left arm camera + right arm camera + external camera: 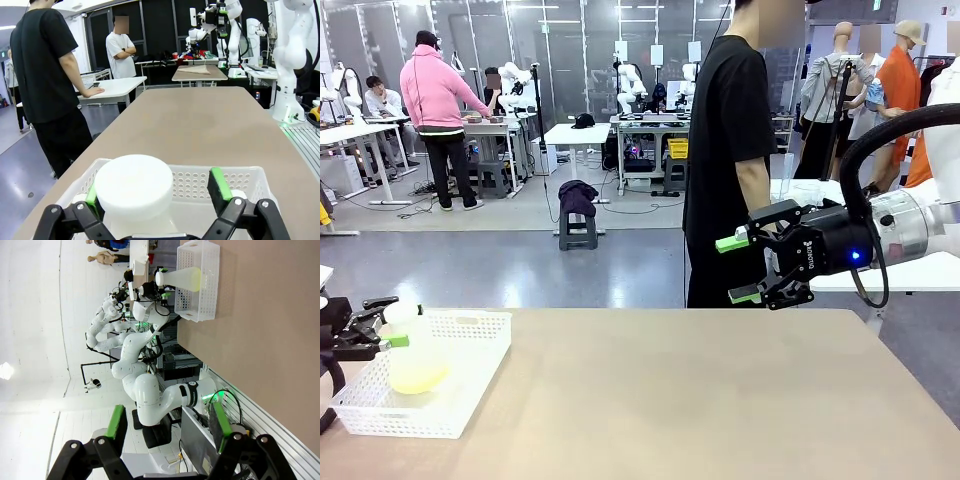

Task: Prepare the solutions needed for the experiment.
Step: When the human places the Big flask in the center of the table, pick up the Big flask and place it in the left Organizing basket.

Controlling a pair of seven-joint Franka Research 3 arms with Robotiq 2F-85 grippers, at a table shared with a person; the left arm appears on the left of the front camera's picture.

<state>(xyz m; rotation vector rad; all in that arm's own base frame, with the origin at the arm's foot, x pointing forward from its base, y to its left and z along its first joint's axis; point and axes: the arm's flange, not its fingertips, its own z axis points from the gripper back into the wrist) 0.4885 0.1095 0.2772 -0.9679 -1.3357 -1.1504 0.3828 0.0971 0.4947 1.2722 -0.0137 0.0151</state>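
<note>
Bare tan table (700, 400) holds a white basket (470, 360); workshop beyond.

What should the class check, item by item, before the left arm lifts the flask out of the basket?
1. Left gripper fingers either side of the flask neck: ok.
2. Fingers firmly closed on the neck: not yet.
3. Flask upright in the white basket: ok.
4. Solution still in the base, pale yellow-green: ok.
5. Right gripper open, raised, away from the basket: ok.
6. Person standing back from the table: ok.
</note>
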